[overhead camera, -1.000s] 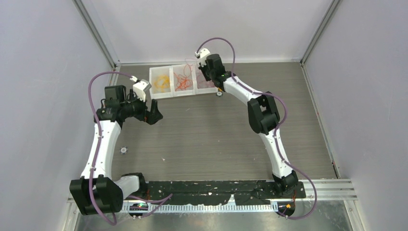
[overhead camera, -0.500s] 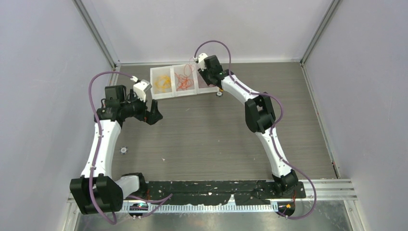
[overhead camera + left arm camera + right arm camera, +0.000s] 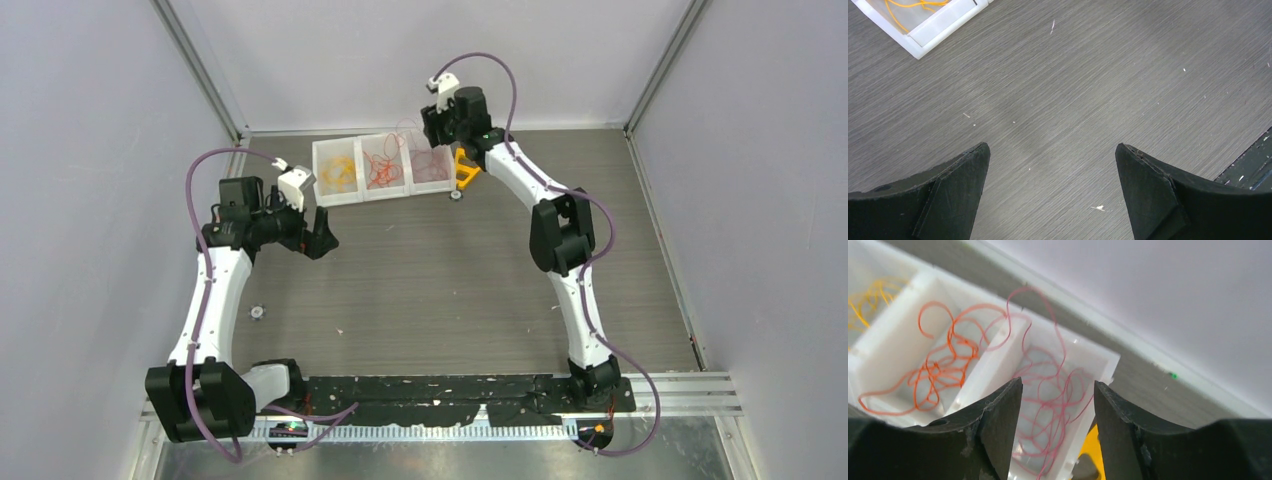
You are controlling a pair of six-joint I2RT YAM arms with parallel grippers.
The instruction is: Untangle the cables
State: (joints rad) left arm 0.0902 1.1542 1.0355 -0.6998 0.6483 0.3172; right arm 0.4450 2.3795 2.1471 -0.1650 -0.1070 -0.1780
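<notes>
grey table (image 3: pixel 440 270) with a white tray (image 3: pixel 360 198). cables (image 3: pixel 378 170) lie sorted by colour in its three bins, so likely nearly done. right claw (image 3: pixel 1057 387) above the tray, left claw (image 3: pixel 1052 150) near it, both open, empty.

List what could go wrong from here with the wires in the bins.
1. One loop of the pink wires arcs over the divider wall toward the orange wires. If it drops there, the two colours may tangle.
2. The open right gripper hangs close over those loops, so a finger could snag a strand on moving away.
3. The yellow triangle lies close by the gripper and might be knocked.
</notes>
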